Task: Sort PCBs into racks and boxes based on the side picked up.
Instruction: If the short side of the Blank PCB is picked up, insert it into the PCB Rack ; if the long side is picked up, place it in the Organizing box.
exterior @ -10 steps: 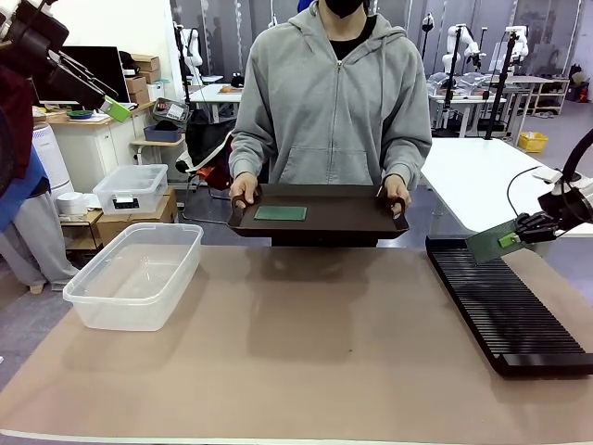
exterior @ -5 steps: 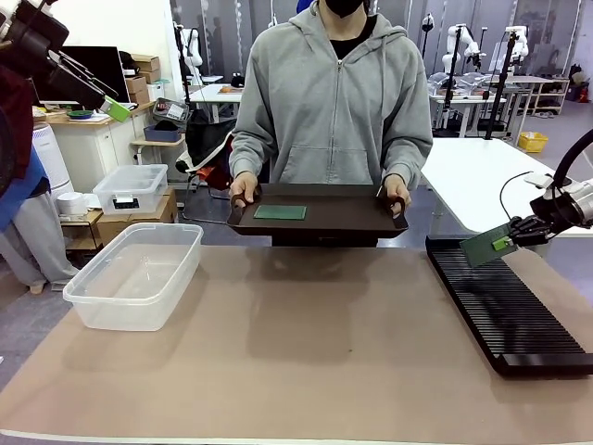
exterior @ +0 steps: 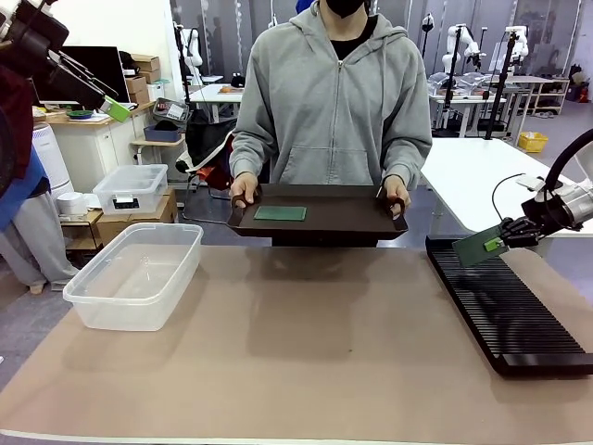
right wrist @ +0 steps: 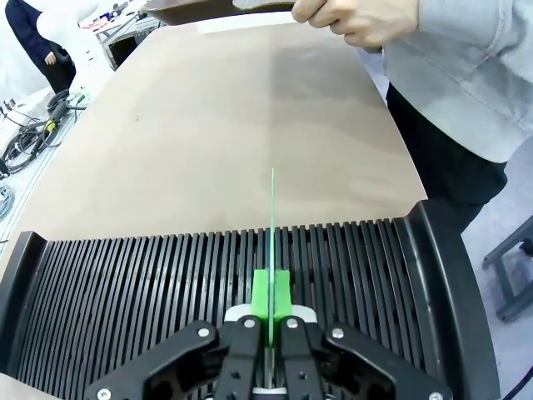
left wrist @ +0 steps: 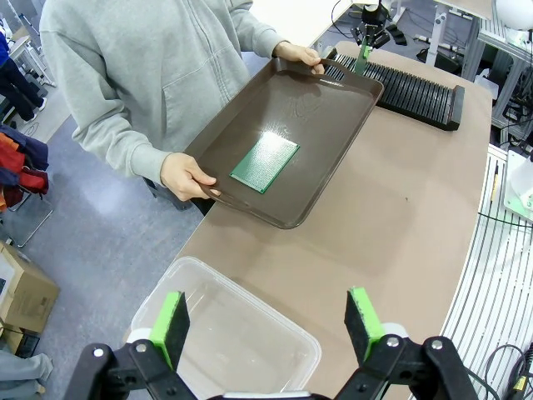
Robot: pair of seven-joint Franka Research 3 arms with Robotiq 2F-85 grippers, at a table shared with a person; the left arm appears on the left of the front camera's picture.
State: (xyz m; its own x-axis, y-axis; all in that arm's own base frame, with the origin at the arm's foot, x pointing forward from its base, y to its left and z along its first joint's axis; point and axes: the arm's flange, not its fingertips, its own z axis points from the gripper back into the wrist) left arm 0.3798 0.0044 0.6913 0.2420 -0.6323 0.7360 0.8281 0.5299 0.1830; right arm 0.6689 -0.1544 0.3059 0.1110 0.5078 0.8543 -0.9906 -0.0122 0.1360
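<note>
A lab workshop, shown by white worktables [exterior: 477, 176], a monitor [exterior: 111, 60], stacked cardboard boxes [exterior: 139, 83] and loose floor cables [right wrist: 25, 142]

**Right gripper clamped, left gripper wide open**

The right arm [exterior: 576, 199] comes in low from the right side. Its wrist turns the right gripper [exterior: 508, 237] toward the middle and a little downward. The jaws are pressed tight on a thin PCB [exterior: 476, 247], which stands on edge between the green pads [right wrist: 260, 293]. The left gripper [left wrist: 268, 327] is high and looks down, with its two fingers [left wrist: 172, 325] wide apart.
</note>
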